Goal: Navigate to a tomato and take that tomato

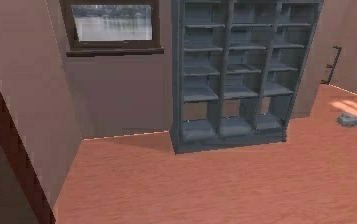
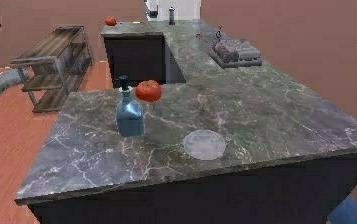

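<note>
- Whether the claw grips anything cannot be told.
- In the arm side view, a dark marble bench lies nearest, with a clear round dish on its near part.
- Just behind the dish and to its left, a blue spray bottle stands upright on the bench.
- The tomato sits on the bench right beside the bottle's neck, on the picture's right of it.
- Farther along the bench lies a grey rack, and at the far end a second small red round thing.
- A wooden shelf unit stands on the floor left of the bench.
- In the forward view, a wooden floor runs to a blue-grey bookcase against the wall, with a window to its left.
</note>
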Robot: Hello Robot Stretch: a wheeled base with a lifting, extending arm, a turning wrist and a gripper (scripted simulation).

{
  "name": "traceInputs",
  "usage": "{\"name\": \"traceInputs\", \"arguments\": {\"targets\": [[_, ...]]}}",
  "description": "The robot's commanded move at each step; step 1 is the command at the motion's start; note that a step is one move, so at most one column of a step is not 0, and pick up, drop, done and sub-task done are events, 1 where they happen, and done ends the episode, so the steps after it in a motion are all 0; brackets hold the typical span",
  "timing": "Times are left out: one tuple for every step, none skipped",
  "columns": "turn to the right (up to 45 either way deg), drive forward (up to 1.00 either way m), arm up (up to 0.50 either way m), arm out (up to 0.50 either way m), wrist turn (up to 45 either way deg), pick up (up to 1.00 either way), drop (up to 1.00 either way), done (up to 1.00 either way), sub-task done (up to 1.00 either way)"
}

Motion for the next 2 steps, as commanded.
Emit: {"name": "traceInputs", "arguments": {"targets": [[0.0,0.00,0.50,0.00,0.0,0.00,0.00,0.00,0.00],[0.0,0.00,0.38,0.00,0.0,0.00,0.00,0.00,0.00]]}}
